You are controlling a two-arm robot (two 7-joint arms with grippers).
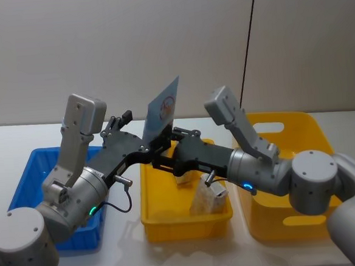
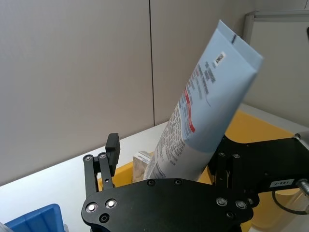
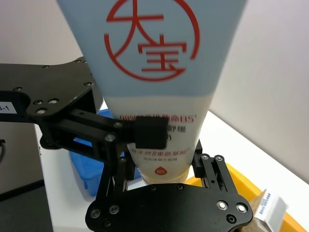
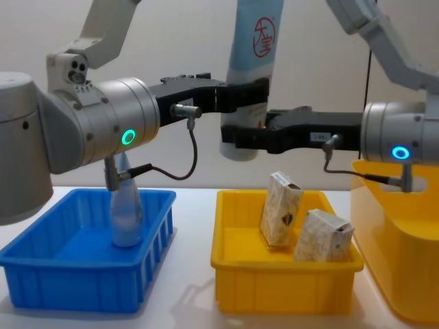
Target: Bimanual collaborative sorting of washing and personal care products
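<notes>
Up from the right claw [image 3: 163,166], the pale-blue tube [image 4: 254,62] is standing in mid-air, cap end down: hand-over posture. That claw is clenching the lower end, carrying it. Left claw [image 4: 245,94], just above, is probably bracketing it released; one finger [image 2: 113,143] is standing clear.

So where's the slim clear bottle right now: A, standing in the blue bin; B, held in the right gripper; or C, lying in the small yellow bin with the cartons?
A: the slim clear bottle stands upright in the blue bin, while the right gripper grips the pale-blue tube above the small yellow bin, the left gripper open around it.
</notes>
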